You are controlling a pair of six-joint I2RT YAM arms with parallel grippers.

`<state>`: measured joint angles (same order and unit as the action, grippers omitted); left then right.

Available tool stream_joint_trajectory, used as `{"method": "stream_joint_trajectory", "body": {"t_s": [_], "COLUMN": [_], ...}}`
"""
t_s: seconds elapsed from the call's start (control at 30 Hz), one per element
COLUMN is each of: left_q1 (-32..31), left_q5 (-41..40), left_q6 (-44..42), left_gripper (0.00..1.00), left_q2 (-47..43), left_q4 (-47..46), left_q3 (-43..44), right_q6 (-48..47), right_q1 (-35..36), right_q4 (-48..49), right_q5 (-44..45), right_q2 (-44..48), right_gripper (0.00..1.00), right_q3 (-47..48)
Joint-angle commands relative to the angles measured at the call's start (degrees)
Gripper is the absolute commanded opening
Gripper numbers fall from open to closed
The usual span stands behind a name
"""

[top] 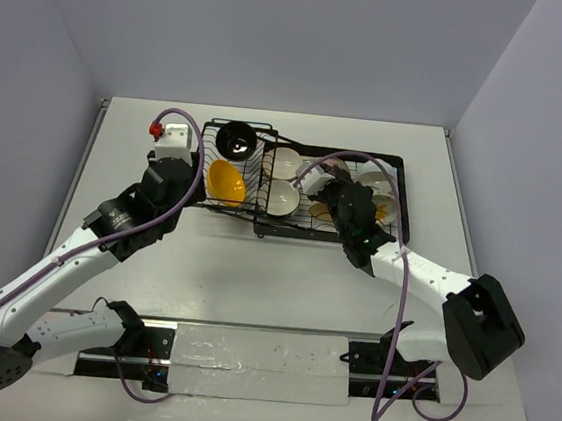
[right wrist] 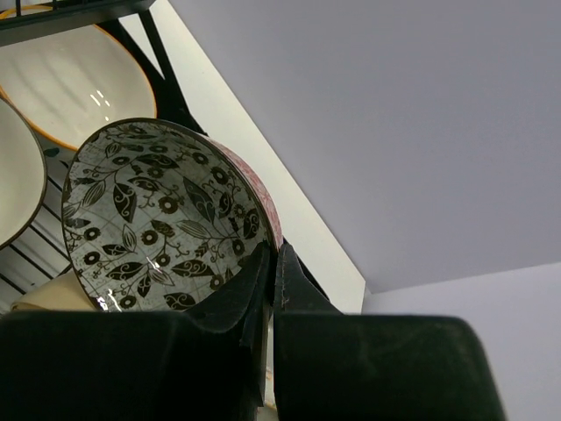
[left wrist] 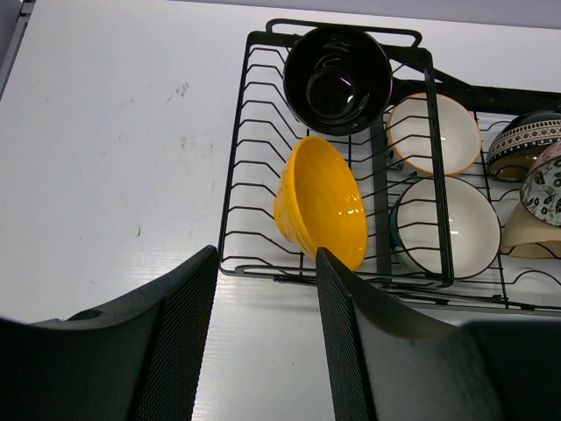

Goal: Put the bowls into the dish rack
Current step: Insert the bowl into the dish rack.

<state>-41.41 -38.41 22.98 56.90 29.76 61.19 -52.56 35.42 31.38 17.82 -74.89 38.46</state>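
The black wire dish rack stands at the back middle of the table. Its left section holds a black bowl and an orange-yellow bowl tipped on its side. Two white bowls stand in the middle section. My left gripper is open and empty above the table, just short of the rack's near-left edge. My right gripper is shut on the rim of a floral bowl, grey-white inside and reddish outside, over the rack's right section. A brown patterned bowl and a cream bowl lie beside it.
The white table is boxed in by pale walls at the back and on both sides. A metal rail with the arm bases and loose cables runs along the near edge. My right arm reaches over the rack's front right corner.
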Motion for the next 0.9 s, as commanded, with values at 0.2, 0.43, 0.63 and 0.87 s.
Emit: {"method": "stream_joint_trajectory", "body": {"t_s": [0.2, 0.43, 0.63, 0.87], "left_q1": [0.89, 2.30, 3.00, 3.18], "left_q5": [-0.26, 0.88, 1.76, 1.94], "left_q6": [-0.92, -0.75, -0.75, -0.57], "left_gripper": [0.53, 0.52, 0.51, 0.50], "left_q2": [0.66, 1.01, 1.54, 2.24], "left_q4": [-2.25, -2.51, -2.42, -2.42], "left_q3": [-0.28, -0.19, 0.07, 0.25], "right_q6": [0.43, 5.26, 10.36, 11.68], "right_q1": [-8.43, -13.00, -14.59, -14.77], "right_q4": [3.96, 6.23, 12.02, 21.00], "right_q5": [-8.85, -15.71, -19.32, -19.58], "right_q2": [2.56, 1.77, -2.01, -6.05], "right_gripper": [0.00, 0.00, 0.00, 0.00], "right_q3": [-1.72, -1.81, -2.68, -3.91]}}
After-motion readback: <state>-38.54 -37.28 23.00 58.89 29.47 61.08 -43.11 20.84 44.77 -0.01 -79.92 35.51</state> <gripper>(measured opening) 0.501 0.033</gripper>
